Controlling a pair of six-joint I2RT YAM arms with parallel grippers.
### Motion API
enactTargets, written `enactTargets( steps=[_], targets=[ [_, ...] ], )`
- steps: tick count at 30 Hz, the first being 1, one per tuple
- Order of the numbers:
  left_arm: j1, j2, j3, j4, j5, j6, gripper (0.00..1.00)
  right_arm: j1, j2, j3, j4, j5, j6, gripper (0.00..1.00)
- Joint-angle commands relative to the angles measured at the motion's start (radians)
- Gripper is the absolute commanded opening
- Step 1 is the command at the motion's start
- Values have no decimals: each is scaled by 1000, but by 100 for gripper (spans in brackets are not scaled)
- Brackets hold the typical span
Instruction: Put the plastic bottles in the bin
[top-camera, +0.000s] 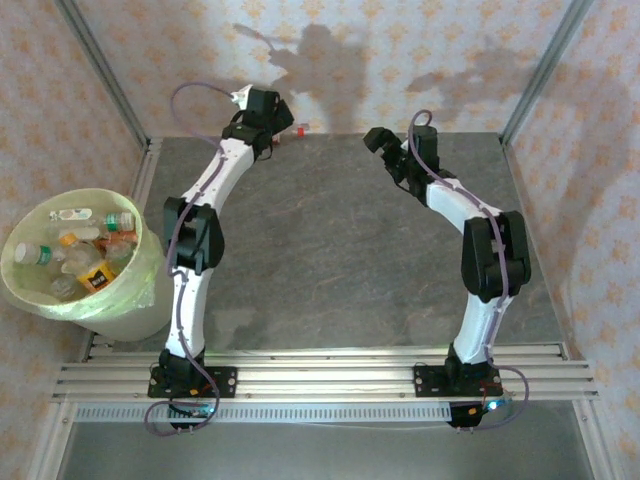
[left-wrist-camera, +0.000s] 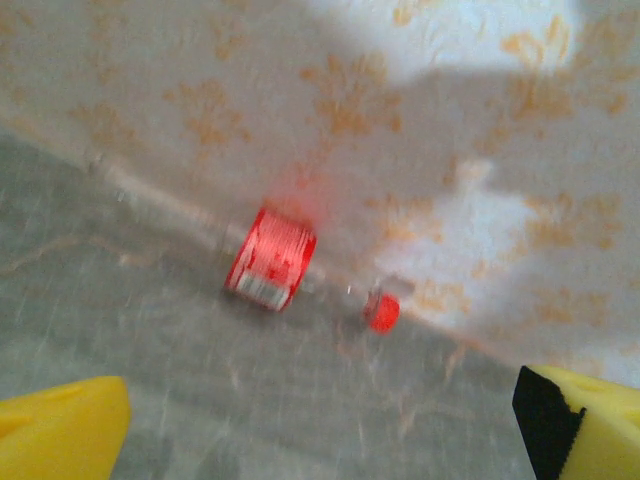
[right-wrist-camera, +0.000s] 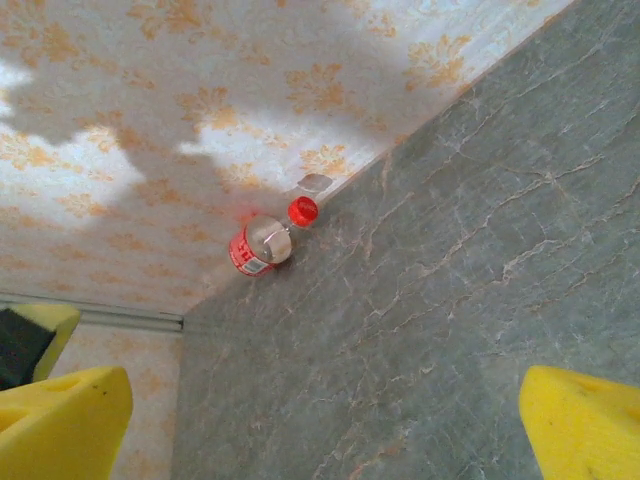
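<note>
Hazards of a wall-side pick.
Near left, the round pale yellow-green translucent plastic bin is part-filled; left jaws and right jaws gape wide, empty; farthest, a clear red-labelled plastic bottle touches the patterned wall, where closing jaws may strike and roll it.

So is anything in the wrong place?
Yes. One red-labelled bottle lies on its side at the foot of the back wall, far from the bin, where the other bottles already sit. The open left gripper faces it.
</note>
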Motion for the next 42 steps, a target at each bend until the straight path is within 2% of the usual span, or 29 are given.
enactTargets(
  steps=[1, 5, 13, 16, 21, 25, 31, 35, 42],
  targets=[
    [31, 112, 185, -18, -74, 48, 100, -2, -8, 34, 25, 22, 1, 99],
    [63, 265, 376, -49, -56, 34, 100, -2, -15, 31, 12, 14, -30, 99],
    [134, 391, 435, 109, 47, 48, 100, -1, -35, 1, -3, 1, -52, 99],
    [148, 429, 470, 131, 53, 119, 100, -1, -40, -16, -6, -5, -52, 99],
    [180, 476, 490, 173, 54, 116, 100, -1, -35, -32, -7, -11, -46, 99],
    [188, 509, 529, 171, 68, 167, 100, -1, -45, -41, -6, -11, -53, 99],
    [234, 554, 534, 203, 88, 72, 100, -1, -74, -68, -10, 15, -83, 99],
    [238, 582, 552, 249, 142, 60, 100, -1, -79, -60, -31, 28, -110, 99],
    [251, 648, 556, 331, 229, -65, 100, -1, -71, -47, -38, 32, -120, 99]
  ],
)
